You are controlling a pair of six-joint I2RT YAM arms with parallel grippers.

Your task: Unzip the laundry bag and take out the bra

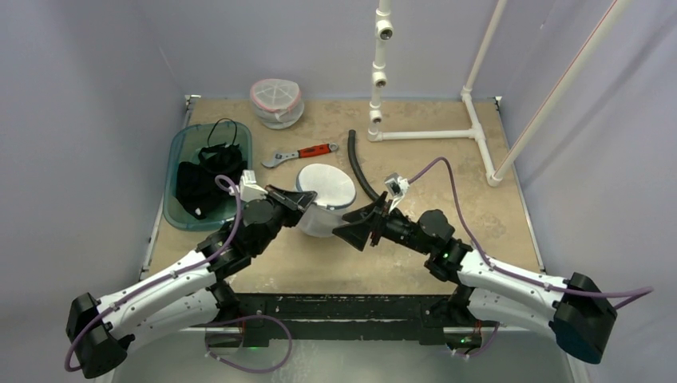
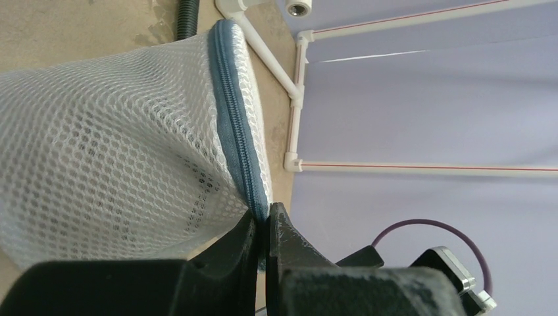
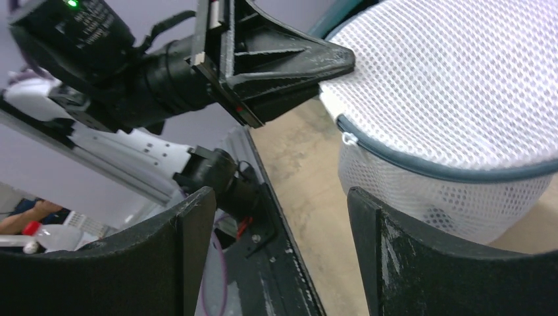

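Note:
A round white mesh laundry bag (image 1: 326, 191) with a blue-grey zipper (image 2: 231, 112) lies mid-table. My left gripper (image 2: 266, 218) is shut on the bag's zipper seam at its near-left edge; from above, the left gripper (image 1: 311, 202) sits at that rim. In the right wrist view the zipper band (image 3: 428, 170) curves round the bag (image 3: 460, 72), and a small pale pull (image 3: 349, 139) hangs from it. My right gripper (image 3: 281, 197) is open and empty beside the bag's front. In the top view the right gripper (image 1: 355, 230) is at the bag's near right. The bra is hidden.
A teal bin (image 1: 180, 152) holding dark clothes stands at the left. A second mesh bag (image 1: 277, 102) sits at the back. A red-handled wrench (image 1: 302, 153) and a black hose (image 1: 359, 171) lie behind the bag. A white pipe frame (image 1: 431, 134) stands at the back right.

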